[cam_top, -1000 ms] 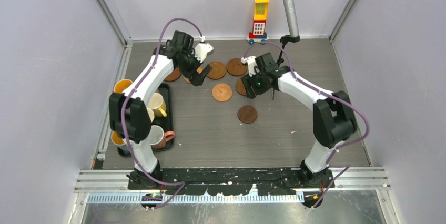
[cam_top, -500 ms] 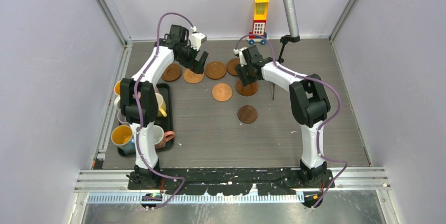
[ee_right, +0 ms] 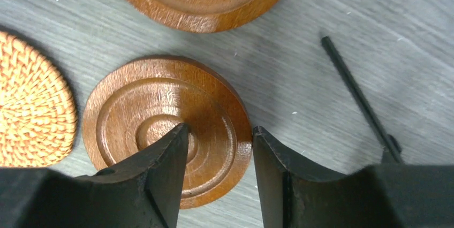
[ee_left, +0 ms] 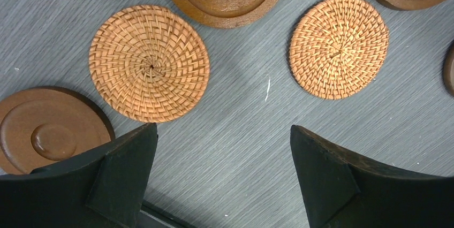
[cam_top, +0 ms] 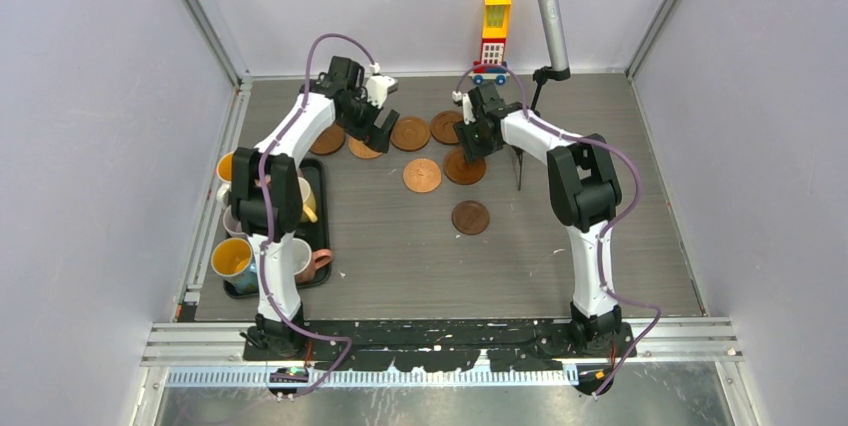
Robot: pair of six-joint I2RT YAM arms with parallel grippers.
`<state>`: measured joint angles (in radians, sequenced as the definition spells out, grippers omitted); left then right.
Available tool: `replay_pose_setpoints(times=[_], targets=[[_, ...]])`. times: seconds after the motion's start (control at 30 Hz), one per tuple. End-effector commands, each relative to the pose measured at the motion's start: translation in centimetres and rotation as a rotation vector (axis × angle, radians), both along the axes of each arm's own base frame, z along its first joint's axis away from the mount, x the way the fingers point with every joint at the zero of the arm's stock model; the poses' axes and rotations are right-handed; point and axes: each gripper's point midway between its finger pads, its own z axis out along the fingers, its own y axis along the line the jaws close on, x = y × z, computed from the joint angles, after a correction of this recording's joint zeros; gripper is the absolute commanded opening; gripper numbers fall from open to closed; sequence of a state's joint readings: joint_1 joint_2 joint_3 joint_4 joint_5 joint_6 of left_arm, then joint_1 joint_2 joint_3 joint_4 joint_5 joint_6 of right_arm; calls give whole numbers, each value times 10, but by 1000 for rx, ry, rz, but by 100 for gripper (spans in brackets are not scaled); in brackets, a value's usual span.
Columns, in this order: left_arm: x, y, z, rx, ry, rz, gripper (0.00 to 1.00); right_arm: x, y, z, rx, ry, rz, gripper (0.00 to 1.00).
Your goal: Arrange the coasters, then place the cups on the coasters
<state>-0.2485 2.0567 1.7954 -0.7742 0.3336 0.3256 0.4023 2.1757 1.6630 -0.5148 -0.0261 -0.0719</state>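
Coasters (cam_top: 422,175) lie spread across the far middle of the table (cam_top: 400,266); cups (cam_top: 232,258) crowd the black tray (cam_top: 321,231) at the left. Left gripper (ee_left: 222,131) hovers, jaws wide apart, above two woven coasters (ee_left: 149,63). Right gripper (ee_right: 219,131) straddles the right rim of a wooden coaster (ee_right: 134,110), jaws narrowly apart; whether they pinch it, I cannot tell.

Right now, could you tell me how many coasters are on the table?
7. Four coasters form the far row, two lie just nearer, one sits alone in front. None seems hidden.
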Motion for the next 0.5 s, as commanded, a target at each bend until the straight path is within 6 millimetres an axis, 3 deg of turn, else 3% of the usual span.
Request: replay_pose_setpoints(times=[0.0,0.17,0.47], targets=[[0,0,31,-9,-75,-20,96,-32,7,-6,49,128,29,50],[-4,0,31,-14,-70,-33,95,-61,-4,-3,34,164,47,44],[-8,-5,21,-26,-45,-51,94,-116,-48,1,-88,199,56,38]])
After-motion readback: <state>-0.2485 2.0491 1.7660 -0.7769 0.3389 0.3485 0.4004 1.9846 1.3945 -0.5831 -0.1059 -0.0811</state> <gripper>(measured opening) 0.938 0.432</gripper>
